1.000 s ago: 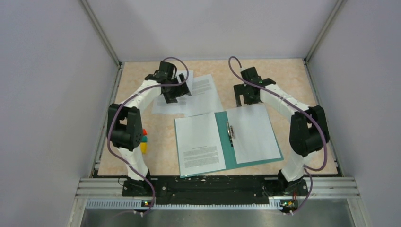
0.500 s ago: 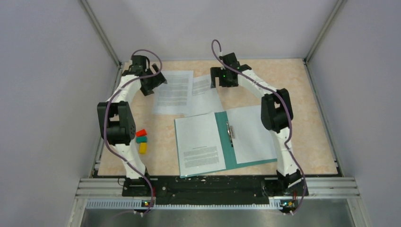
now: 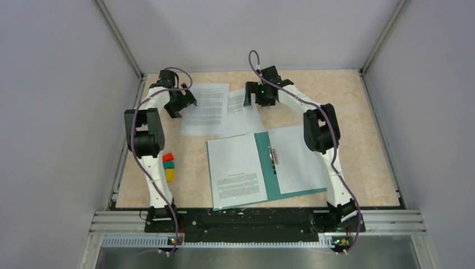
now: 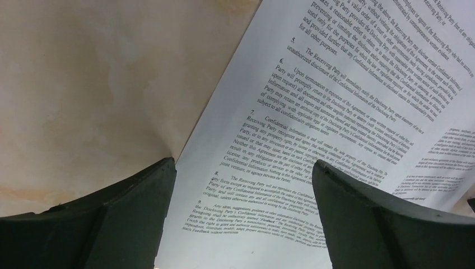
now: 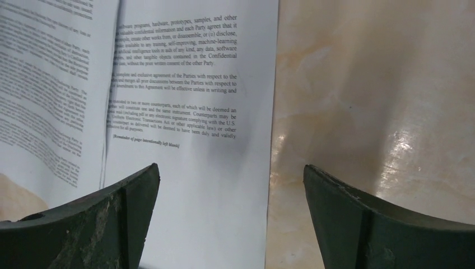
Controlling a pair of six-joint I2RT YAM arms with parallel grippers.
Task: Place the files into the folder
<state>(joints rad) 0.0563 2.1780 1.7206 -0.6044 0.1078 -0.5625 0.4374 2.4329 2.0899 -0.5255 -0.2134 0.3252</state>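
The folder [image 3: 264,171] lies open mid-table [image 3: 364,140], a left sheet [image 3: 235,168] and a right sheet [image 3: 299,159] in it. Behind it, two loose sheets [image 3: 206,109] overlap. Blocks [image 3: 168,166] lie to its left.

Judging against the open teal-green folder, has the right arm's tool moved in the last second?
Yes. The right tool swung left, away from the teal-green folder, to the loose white printed sheets.

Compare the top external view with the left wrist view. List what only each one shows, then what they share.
Only top external: the open folder with sheets inside, the coloured blocks, the right claw. Only left wrist: readable numbered paragraphs on the loose printed sheet, and that the left claw is open. Shared: that sheet, the left claw and the beige table.
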